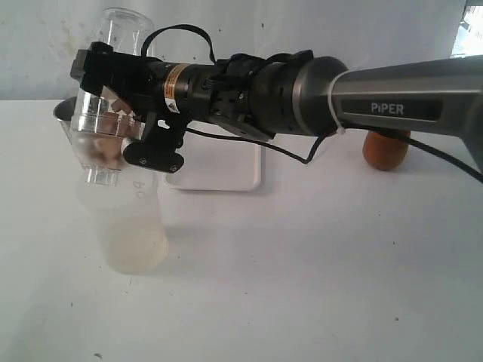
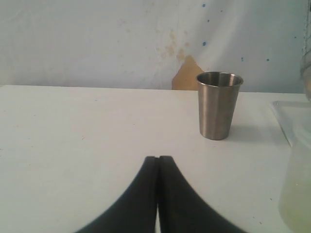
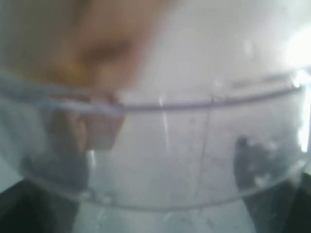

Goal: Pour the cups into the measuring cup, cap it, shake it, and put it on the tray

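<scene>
Measuring cup [image 1: 124,30] held near-vertical, cap [image 1: 96,157] downward.
We see the right gripper [image 1: 121,109] clamped round it above the frosted tub [image 1: 136,234]; steel tumbler [image 1: 62,113] behind.

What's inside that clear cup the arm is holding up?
Brownish bits lie low in the measuring cup, which the right gripper clamps; its upper part looks empty. The gripper hides part of the middle, and the close view is too blurred to name the bits.
</scene>
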Robot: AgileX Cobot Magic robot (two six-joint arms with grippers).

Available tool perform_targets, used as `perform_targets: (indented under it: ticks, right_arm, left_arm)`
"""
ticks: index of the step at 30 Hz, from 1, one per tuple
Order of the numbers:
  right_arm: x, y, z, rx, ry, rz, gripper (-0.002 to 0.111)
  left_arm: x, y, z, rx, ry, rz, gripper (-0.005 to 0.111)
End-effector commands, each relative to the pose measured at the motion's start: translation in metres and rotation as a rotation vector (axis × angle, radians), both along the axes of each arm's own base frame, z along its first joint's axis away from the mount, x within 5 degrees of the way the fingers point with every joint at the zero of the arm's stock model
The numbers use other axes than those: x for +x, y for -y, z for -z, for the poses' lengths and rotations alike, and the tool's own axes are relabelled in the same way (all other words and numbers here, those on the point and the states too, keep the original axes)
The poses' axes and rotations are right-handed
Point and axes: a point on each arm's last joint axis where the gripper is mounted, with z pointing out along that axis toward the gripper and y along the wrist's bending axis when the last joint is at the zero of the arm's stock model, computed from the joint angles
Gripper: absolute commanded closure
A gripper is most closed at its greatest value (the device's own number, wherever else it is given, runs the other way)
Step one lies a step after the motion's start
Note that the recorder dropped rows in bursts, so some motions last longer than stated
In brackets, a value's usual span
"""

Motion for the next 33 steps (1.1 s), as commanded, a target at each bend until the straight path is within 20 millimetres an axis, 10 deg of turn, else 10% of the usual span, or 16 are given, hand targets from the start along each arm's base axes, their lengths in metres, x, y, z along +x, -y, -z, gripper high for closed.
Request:
perform_targets:
  ticks: [1, 18, 21, 33]
  right_arm:
    - [-0.001, 0.001, -0.008, 0.043, 0.01, 0.007, 0.108]
    - [0.004, 0.006, -0.015, 0.132, -0.007, 0.066, 0.108]
    - [0.006, 0.009, -0.005, -0.101, 0.105, 0.066, 0.108]
    - [0.008, 0.008, -0.021, 0.33, -0.123, 0.122, 0.108]
  left_arm:
    - [0.0, 0.0, 0.001, -0.014, 0.011, 0.002, 0.107]
    - [0.0, 0.0, 0.001, -0.014, 0.011, 0.002, 0.107]
    - [0.0, 0.0, 0.001, -0.014, 0.011, 0.002, 0.107]
    - [0.0, 0.0, 0.001, -0.014, 0.011, 0.002, 0.107]
